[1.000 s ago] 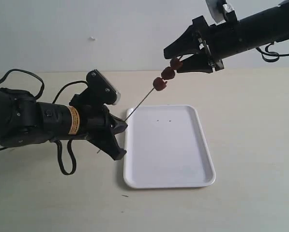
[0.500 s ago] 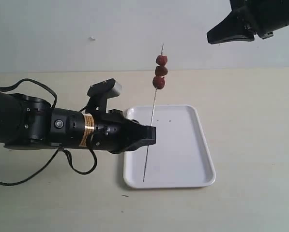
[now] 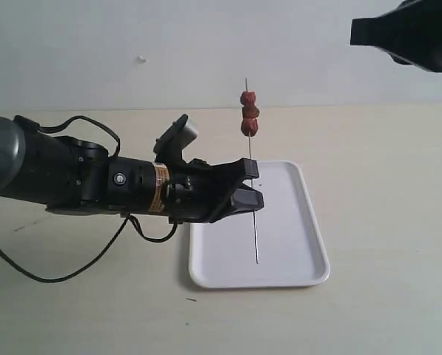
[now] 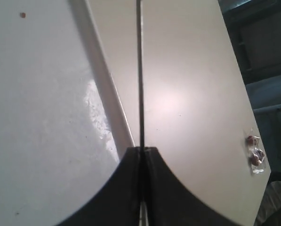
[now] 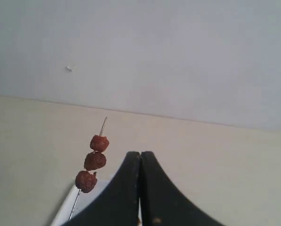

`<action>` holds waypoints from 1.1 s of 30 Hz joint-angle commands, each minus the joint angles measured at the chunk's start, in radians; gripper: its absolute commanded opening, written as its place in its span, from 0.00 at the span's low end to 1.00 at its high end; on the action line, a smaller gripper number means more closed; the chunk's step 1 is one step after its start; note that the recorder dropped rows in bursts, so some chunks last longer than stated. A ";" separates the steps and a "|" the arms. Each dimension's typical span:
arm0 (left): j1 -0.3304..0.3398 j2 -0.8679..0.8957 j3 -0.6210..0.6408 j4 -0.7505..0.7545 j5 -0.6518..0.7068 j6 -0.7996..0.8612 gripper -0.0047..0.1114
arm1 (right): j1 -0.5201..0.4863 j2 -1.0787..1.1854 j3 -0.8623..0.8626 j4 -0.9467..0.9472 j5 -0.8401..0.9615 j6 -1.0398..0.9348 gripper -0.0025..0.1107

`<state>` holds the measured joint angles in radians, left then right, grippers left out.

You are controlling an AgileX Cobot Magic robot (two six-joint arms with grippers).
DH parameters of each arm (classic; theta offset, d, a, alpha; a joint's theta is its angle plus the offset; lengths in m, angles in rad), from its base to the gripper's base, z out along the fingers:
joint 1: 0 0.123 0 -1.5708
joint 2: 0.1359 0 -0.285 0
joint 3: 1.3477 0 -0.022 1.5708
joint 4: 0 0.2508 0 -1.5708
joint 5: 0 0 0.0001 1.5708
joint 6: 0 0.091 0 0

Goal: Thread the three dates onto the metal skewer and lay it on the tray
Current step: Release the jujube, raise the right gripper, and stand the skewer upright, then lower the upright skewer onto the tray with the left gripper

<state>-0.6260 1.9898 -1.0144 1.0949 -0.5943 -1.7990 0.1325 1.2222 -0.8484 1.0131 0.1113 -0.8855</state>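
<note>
Three dark red dates [image 3: 249, 113] sit stacked near the top end of the thin metal skewer [image 3: 253, 214], which stands almost upright over the white tray [image 3: 298, 244]. My left gripper [image 3: 252, 185] is shut on the skewer about midway along it; in the left wrist view the rod [image 4: 140, 75] runs straight out from between the closed fingers [image 4: 128, 188] beside the tray's rim [image 4: 109, 80]. My right gripper [image 3: 357, 33] is raised at the upper right, far from the skewer, shut with nothing in it [image 5: 140, 155]. The right wrist view also shows the dates [image 5: 94, 162].
The tray lies on a pale beige table [image 3: 383, 207] below a white wall. A black cable [image 3: 72, 274] loops from the left arm across the table. Small dark bits [image 4: 254, 153] lie near the table's edge in the left wrist view.
My left gripper carried the skewer right and turned it from slanted to almost upright over the tray. My right gripper let go of the top date and rose away to the upper right.
</note>
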 commanded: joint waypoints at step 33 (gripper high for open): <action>-0.001 0.152 -0.070 0.204 -0.017 -0.327 0.04 | 0.245 -0.580 0.494 -0.023 -0.255 0.023 0.02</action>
<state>-0.6260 2.1455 -1.0782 1.2938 -0.6219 -2.1179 0.3752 0.6444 -0.3572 1.0077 -0.1605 -0.8635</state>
